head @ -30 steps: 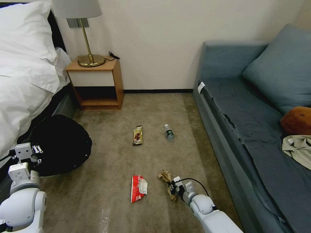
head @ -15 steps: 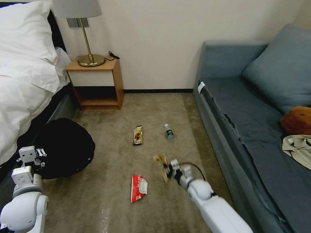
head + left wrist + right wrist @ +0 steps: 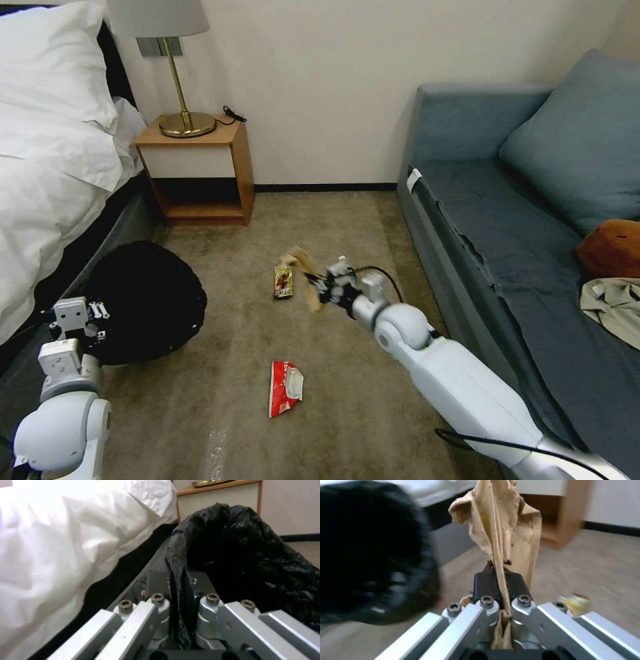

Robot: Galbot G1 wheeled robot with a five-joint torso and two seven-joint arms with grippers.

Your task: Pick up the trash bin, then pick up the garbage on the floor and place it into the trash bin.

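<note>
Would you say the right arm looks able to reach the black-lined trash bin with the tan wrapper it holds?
Probably yes: the right gripper holds the tan wrapper above open carpet, nothing between it and the trash bin.

White rounded arms, silver linkages with hex screws, black fingers, black cable.

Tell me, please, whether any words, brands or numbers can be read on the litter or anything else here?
None can be read.
Candy-bar wrapper: print too small.
Red-and-white wrapper: print too small.
Tan wrapper in the right gripper: no print visible.
</note>
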